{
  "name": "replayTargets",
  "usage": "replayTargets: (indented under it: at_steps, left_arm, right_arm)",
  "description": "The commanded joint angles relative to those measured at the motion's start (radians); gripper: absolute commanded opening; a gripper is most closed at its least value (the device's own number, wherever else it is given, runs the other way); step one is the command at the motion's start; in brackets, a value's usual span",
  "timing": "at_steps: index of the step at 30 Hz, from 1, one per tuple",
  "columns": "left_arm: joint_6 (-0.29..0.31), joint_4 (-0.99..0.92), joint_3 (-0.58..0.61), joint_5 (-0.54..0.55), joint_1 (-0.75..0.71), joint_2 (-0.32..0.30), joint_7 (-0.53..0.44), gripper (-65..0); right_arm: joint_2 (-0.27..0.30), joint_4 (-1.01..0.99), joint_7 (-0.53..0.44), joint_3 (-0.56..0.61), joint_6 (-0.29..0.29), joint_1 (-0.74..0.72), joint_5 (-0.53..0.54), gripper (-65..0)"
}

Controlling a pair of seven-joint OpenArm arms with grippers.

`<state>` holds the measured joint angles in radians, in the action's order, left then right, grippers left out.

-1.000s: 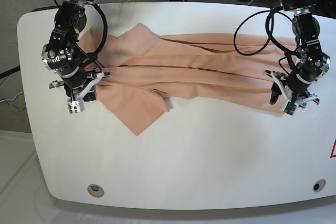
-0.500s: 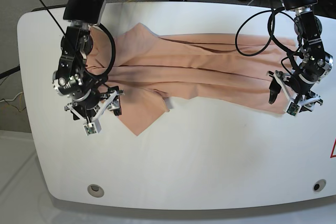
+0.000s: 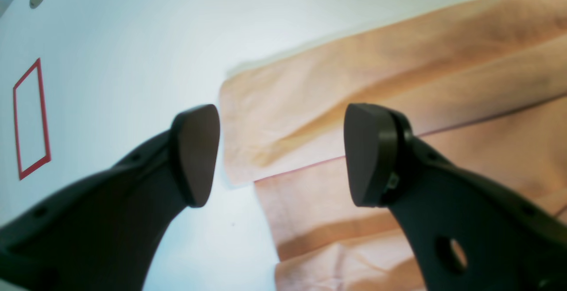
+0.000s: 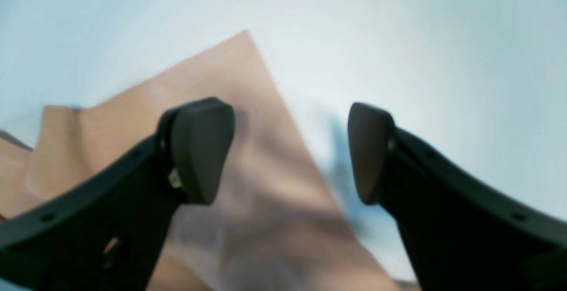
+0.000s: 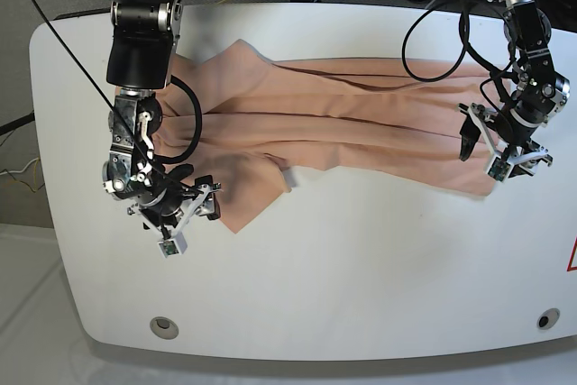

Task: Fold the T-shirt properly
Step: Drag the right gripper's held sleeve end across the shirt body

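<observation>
A: Status? Salmon-pink cotton T-shirt (image 5: 361, 119) lies lengthwise on white table (image 5: 361, 268), partly folded.
B: Left gripper (image 5: 505, 146) and right gripper (image 5: 176, 214): fingers spread, empty. Between folds; next, probably regrip the edges.

Right gripper (image 5: 185, 220) lower, off T-shirt (image 5: 361, 123).
</observation>
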<state>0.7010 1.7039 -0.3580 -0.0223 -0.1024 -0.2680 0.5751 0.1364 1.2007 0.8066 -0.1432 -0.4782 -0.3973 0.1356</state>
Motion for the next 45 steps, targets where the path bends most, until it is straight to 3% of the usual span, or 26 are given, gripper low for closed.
replayTargets:
  at_steps: [1,18,24,32,40,42,45]
  left_arm:
    - [-0.003,0.022,-0.005,0.009,0.011,-0.012,-0.022,-23.0]
    - [-0.003,0.022,-0.068,0.009,0.010,-0.014,-0.022,-23.0]
    - [-0.003,0.020,-0.077,0.009,0.010,-0.012,-0.022,-23.0]
    - [-0.003,0.020,-0.080,0.009,0.010,-0.012,-0.022,-23.0]
    - [-0.003,0.018,-0.080,0.009,0.010,-0.014,-0.022,-23.0]
    - [-0.003,0.018,-0.080,0.009,0.010,-0.014,-0.022,-23.0]
    - [-0.003,0.018,-0.080,0.009,0.010,-0.014,-0.022,-23.0]
  right_arm:
    - [0.012,-0.060,-0.049,0.017,0.000,-0.039,0.011,-23.8]
    - [0.025,-0.319,-0.195,0.030,-0.003,-0.087,0.008,-23.8]
    - [0.024,-0.319,-0.189,0.041,-0.004,-0.084,0.008,-24.2]
    - [0.019,-0.308,-0.184,0.147,0.000,-0.051,0.019,-24.2]
    - [-0.027,-0.213,-0.183,0.153,0.003,0.010,0.011,-24.4]
    - [-0.028,-0.203,-0.183,0.155,0.003,0.016,0.011,-25.4]
    - [-0.028,-0.204,-0.183,0.155,0.003,0.018,0.011,-33.5]
